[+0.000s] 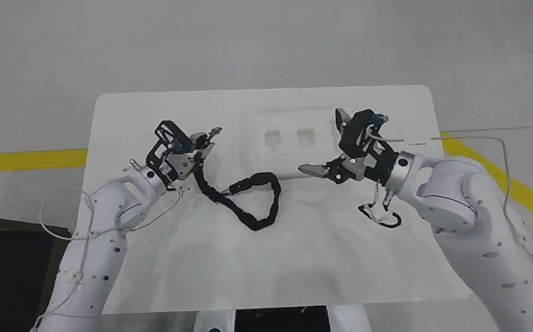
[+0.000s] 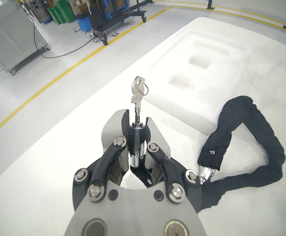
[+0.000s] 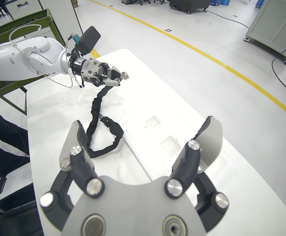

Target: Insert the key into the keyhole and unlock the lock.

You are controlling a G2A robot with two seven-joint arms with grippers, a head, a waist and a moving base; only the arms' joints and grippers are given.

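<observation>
Top view: white table (image 1: pixel 146 281). The left gripper (image 1: pixel 202 149) is clenched on the lock cylinder, with the key (image 1: pixel 214 132) sticking out of it. The black fabric-sleeved chain (image 1: pixel 251 208) trails from that gripper across the table in a loop. The right gripper (image 1: pixel 314 171) is high above the table, its fingers released and holding nothing. A white foam tray (image 1: pixel 255 121) with two square recesses lies between the arms.

Left wrist view: the fingers (image 2: pixel 157 136) are clamped on either side of the lock cylinder (image 2: pixel 136 138). The key (image 2: pixel 138 93) is seated in the keyhole, with a key ring (image 2: pixel 146 88) through its bow. The chain's metal pin end (image 2: pixel 206 173) lies free on the table, apart from the cylinder.

Right wrist view: the right gripper (image 3: pixel 143 125) is spread wide and well apart from the left gripper (image 3: pixel 114 78), which grasps the cylinder with the key (image 3: pixel 125 76) in it.
</observation>
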